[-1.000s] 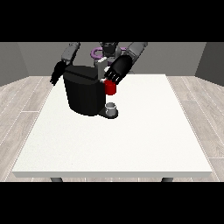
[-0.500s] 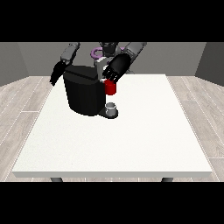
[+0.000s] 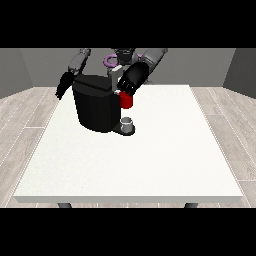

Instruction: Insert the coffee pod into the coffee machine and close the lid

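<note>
Your inventory: coffee machine (image 3: 96, 107) on white table (image 3: 150, 160); hand at the view's right (image 3: 131, 80) above a red thing at the machine (image 3: 127, 101), grasp unclear; hand at the view's left (image 3: 63, 86) hanging released.

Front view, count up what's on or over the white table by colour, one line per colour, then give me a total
Black: 3, the coffee machine, the hand at the view's left and the hand at the view's right
Red: 1, a red thing at the machine
Grey: 1, a grey thing on the machine's base
Total: 5
</note>
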`<state>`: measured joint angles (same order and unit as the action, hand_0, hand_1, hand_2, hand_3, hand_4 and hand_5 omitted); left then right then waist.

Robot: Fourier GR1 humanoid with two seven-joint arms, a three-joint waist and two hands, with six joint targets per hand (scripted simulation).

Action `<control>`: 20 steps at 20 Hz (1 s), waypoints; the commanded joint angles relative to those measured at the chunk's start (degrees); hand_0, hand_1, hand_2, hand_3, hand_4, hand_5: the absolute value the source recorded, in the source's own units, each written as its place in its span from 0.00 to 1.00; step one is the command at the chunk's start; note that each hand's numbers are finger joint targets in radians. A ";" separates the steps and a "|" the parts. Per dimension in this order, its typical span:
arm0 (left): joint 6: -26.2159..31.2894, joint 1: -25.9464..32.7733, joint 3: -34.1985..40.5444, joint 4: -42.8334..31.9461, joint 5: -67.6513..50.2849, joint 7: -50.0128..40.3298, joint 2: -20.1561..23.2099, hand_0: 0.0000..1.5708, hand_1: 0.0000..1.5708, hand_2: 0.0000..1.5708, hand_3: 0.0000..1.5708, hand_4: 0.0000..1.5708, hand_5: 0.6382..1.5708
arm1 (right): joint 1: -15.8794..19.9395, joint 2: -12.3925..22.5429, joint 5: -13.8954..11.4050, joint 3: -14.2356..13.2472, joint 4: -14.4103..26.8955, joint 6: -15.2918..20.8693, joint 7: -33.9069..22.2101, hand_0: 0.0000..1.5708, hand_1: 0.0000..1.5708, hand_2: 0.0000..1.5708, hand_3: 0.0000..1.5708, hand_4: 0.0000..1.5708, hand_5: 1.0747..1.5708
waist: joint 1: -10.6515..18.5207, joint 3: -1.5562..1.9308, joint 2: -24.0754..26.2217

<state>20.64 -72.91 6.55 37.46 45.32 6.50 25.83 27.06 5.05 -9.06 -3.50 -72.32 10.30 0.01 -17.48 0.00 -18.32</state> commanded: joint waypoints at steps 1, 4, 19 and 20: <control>-1.17 -0.29 -2.11 -0.53 2.98 -0.67 0.59 0.77 0.77 0.78 0.70 0.00 1.00 | -0.12 -0.52 -0.02 1.00 -0.85 -0.65 -1.19 0.00 0.00 0.00 0.00 0.00 1.00 | -1.31 0.02 0.81; -4.60 3.57 -3.91 0.24 4.82 4.08 0.75 0.75 0.75 0.76 0.68 0.00 1.00 | -0.31 0.84 0.14 0.00 -1.65 -0.70 -0.77 0.00 0.00 0.00 0.00 0.00 1.00 | -0.06 -0.01 -0.26; -5.66 -2.92 0.74 -1.85 2.97 5.90 3.48 0.79 0.79 0.77 0.61 0.00 1.00 | 1.90 -1.11 -1.12 1.14 -1.94 1.37 -1.08 0.00 0.00 0.00 0.00 0.03 1.00 | -1.87 0.01 -4.07; -6.37 -1.53 -0.62 -0.85 3.31 5.37 0.08 0.79 0.79 0.77 0.62 0.00 1.00 | 1.70 -1.12 -1.25 0.38 0.19 2.09 0.13 0.00 0.00 0.00 0.00 0.04 1.00 | -0.07 0.02 -3.39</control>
<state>15.54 -73.43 6.12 36.32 48.30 11.36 26.81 27.54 4.25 -9.94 -2.90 -73.27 11.55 -0.29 -18.36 0.02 -20.61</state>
